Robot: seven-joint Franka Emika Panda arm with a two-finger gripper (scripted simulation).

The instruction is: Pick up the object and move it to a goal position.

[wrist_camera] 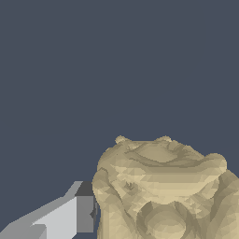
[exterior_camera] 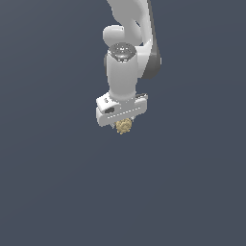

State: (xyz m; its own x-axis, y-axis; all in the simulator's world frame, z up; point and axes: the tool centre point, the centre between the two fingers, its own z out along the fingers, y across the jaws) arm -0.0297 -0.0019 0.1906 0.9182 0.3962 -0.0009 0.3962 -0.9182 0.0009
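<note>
In the exterior view the white arm [exterior_camera: 126, 72] comes down from the top of the picture, its wrist pointing straight down over a plain dark blue-grey ground. At its lower end sits the broad white body of the pincer [exterior_camera: 123, 123], and directly beneath that body, about at its middle, the object [exterior_camera: 124, 126] shows as a small tan-yellow knobbly ball, far narrower than the pincer body. The ball touches the underside of the pincer; the fingertips show a little on either side of the ball. In the wrist view the object [wrist_camera: 161, 189] fills the near part of the picture, a lumpy tan mass with folds and bumps all over. One grey-and-white finger [wrist_camera: 77, 214] of the pincer lies flat against its side, its dark pad touching the ball; the other finger is out of the picture. The pincer's fingers stand wide apart about the object and hold it.
</note>
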